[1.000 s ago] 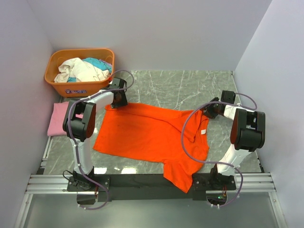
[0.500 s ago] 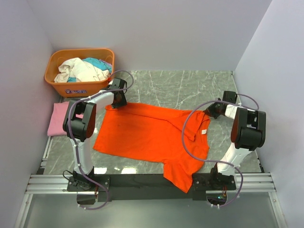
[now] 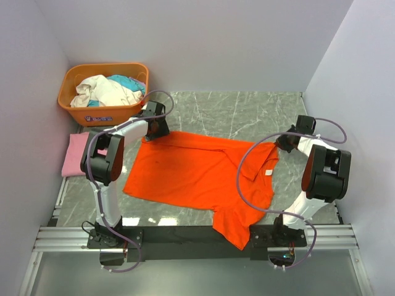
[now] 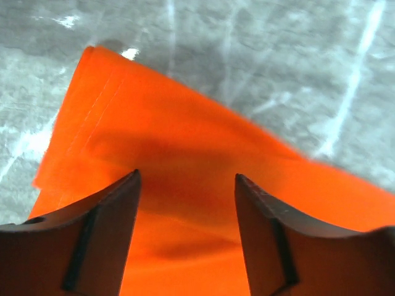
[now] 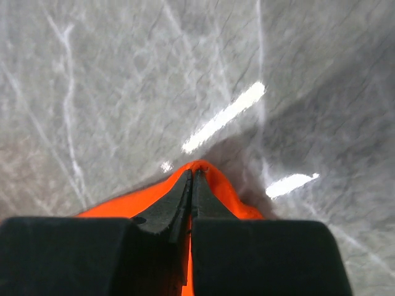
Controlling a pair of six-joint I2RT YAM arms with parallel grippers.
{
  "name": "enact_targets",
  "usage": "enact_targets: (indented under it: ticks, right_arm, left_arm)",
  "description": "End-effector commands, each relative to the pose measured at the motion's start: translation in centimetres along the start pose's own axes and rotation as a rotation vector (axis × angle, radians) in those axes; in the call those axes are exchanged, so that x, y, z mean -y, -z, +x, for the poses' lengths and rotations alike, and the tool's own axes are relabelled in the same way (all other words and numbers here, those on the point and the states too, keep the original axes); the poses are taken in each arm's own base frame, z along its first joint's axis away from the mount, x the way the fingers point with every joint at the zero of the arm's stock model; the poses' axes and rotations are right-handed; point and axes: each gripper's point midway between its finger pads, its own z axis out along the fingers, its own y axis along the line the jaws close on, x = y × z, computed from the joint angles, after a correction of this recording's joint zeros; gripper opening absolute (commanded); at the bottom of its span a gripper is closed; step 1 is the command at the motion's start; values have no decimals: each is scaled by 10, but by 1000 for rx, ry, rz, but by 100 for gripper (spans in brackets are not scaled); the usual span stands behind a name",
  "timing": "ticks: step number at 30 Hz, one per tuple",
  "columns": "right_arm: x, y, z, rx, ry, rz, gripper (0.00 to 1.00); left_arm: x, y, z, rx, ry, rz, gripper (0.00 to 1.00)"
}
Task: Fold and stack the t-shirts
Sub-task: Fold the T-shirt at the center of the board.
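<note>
The grey marbled table point(image 3: 210, 105) carries the orange-red t-shirt point(image 3: 191, 176), which lies spread nearly flat across its middle. One flap of the shirt trails toward the arm bases. Everything else is best placed from that shirt.

Beyond its far left corner stands the orange basket point(image 3: 74, 114). It holds a heap of loose clothes point(image 3: 108, 89), pale and teal, presumably waiting their turn. Off the shirt's left edge, apart from it, lies the pink t-shirt point(image 3: 74, 154). It looks already folded, so it likely marks where the stack will grow.

The two arms reach to the shirt's two far corners. I read this as a spreading move, drawing the far edge taut before any fold is made.

At the shirt's far right corner, the right gripper point(image 3: 285, 143) has its fingers point(image 5: 170, 206) pressed together on a small peak of orange cloth. A pinch on the very edge like this lets the corner be pulled outward without bunching the body of the shirt.

At the shirt's far left corner, the left gripper point(image 3: 154, 129) hangs over the hem with its fingers point(image 4: 105, 222) well apart, orange cloth showing in the gap between them. The wrist view is blurred there, so I cannot tell whether the tips touch the fabric. I judge that this corner is not gripped.
</note>
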Motion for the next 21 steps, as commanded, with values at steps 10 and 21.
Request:
enact_targets:
  ticks: [10,21]
  right_arm:
    - [-13,-12,-99,159,174,139,7]
    - [-43,53,-98,238,265,153,41]
  left_arm:
    - [25,107,-48,182,22,180,77]
    - [-28,160,-42,305,-32,86,90]
